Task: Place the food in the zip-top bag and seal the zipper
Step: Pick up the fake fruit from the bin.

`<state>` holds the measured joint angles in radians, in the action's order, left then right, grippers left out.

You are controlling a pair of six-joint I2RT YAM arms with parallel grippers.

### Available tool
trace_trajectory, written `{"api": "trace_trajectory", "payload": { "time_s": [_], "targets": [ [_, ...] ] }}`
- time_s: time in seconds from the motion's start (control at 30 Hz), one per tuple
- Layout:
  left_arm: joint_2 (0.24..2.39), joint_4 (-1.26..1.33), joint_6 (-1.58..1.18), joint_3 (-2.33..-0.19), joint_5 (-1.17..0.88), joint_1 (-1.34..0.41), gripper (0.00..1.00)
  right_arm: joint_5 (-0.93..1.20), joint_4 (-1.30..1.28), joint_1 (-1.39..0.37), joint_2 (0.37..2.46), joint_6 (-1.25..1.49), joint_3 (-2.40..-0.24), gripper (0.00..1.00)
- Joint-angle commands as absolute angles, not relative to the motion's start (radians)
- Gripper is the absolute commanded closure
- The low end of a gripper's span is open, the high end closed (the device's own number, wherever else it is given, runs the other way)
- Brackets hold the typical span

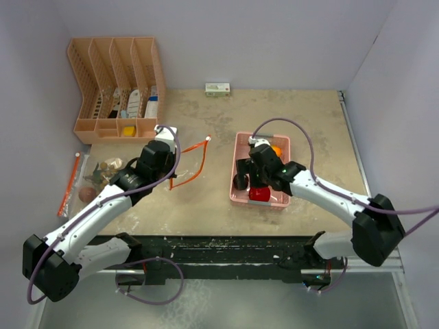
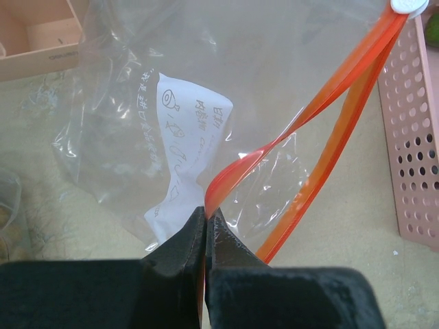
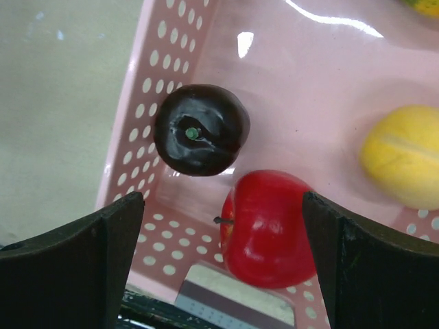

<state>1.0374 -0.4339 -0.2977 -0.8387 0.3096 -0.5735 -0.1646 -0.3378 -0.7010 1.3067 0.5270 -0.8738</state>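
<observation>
left gripper [image 2: 206, 216]: clamped tight on the twisted orange plastic zipper strip [image 2: 322, 110] of the clear zip-top bag [image 2: 130, 103], jaws pressed together with the strip pinched between.
bag position: hung above the speckled beige tabletop [image 1: 206, 205], between the peach slotted desk organiser [image 1: 116, 82] and the pink perforated plastic basket [image 1: 236, 154]; mouth gaped, with two orange strands split apart and joined at a white slider [image 2: 406, 5].
writing on bag: white printed panel [image 2: 185, 137] carried dark characters and small line drawings; too creased and tilted to read.
right gripper [image 3: 219, 205]: hung spread wide inside the pink basket, gripping nothing, fingers either side of the apple and clear of it.
red toy apple [image 3: 264, 229]: sat by the basket's near wall, stem pointing left in the right wrist view.
glossy dark toy fruit [image 3: 199, 130]: rested just beside the apple, against the perforated side wall.
yellow toy lemon [image 3: 401, 157]: lay in the same basket, apart from the apple.
green-orange toy mango [image 1: 276, 149]: sat at the basket's far end, partly hidden by the right arm.
cluster of small tan balls [image 1: 110, 166] and brown ball [image 1: 87, 194]: lay at the table's left edge beside the left arm; bagged or loose, could not tell.
small white-and-green box [image 1: 217, 88]: stood at the far wall; lettering too small to read.
organiser contents: small items in the slots; labels too small to read.
</observation>
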Motion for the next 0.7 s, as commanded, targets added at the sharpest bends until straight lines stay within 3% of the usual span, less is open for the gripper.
{"api": "trace_trajectory", "payload": {
  "time_s": [0.0,0.4,0.67],
  "targets": [
    [1.01,-0.396,-0.306,-0.848,0.301,-0.569,1.0,-0.149,-0.282,-0.702,1.364,0.444,-0.915,0.01],
    [1.008,-0.412,-0.298,-0.865,0.303,-0.569,1.0,-0.126,-0.14,-0.702,1.47,0.41,-0.875,0.05],
    [0.992,-0.437,-0.298,-0.873,0.313,-0.569,1.0,-0.114,-0.097,-0.701,1.562,0.427,-0.88,0.14]
  ]
}}
